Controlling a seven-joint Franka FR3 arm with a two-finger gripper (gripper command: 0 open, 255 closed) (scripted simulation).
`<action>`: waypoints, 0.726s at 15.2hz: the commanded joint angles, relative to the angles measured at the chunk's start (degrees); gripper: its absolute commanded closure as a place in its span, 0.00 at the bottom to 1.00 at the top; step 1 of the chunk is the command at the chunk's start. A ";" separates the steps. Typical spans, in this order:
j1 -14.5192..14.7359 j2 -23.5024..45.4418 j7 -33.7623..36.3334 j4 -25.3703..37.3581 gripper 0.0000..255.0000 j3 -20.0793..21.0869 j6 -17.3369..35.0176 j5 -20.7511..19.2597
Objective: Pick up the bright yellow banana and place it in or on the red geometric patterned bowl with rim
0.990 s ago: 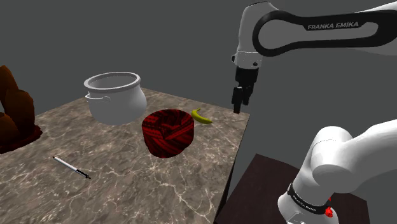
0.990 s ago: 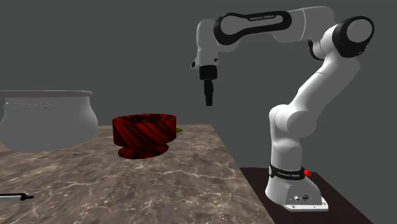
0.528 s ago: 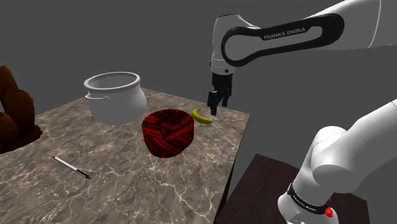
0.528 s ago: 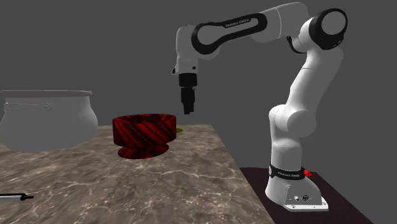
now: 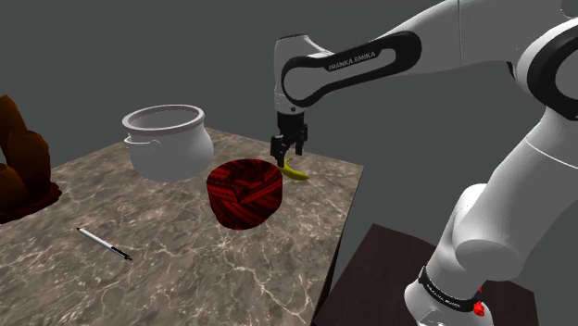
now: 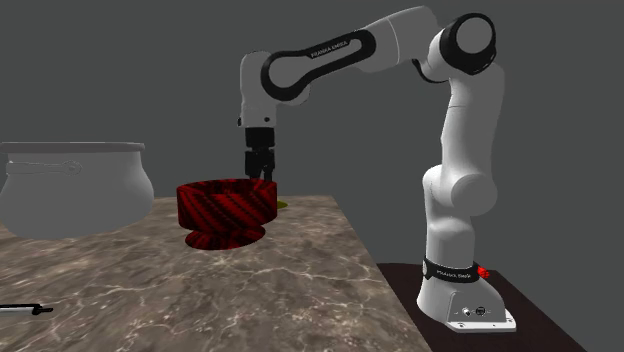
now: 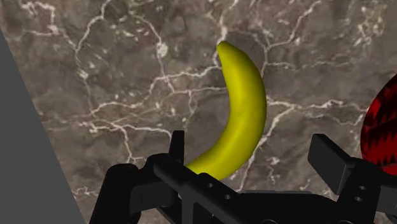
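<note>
A black two-finger gripper (image 5: pixel 288 159) hangs at the centre of the shoulder view, close above a yellow banana (image 5: pixel 296 172). The banana lies flat on a brown marble-patterned table (image 5: pixel 185 269), just right of a red-and-black patterned bowl (image 5: pixel 243 192). In the wrist view the fingers (image 7: pixel 177 145) stand spread apart, with the curved banana on the table beyond the gap between them. A grey pot (image 5: pixel 167 141) sits to the upper left of the bowl. A pen (image 5: pixel 104 244) lies at the lower left.

Yellow banana (image 7: pixel 245 108) on marbled top (image 7: pixel 108 76), under pincer (image 7: pixel 250 141) (fingers apart)
</note>
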 commanded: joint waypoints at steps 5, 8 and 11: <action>0.13 2.26 0.71 -1.81 0.00 0.30 4.17 -0.30; 0.12 2.83 0.75 -3.23 0.00 0.30 6.15 -0.36; 0.12 2.84 0.75 -3.22 0.00 0.30 6.16 -0.36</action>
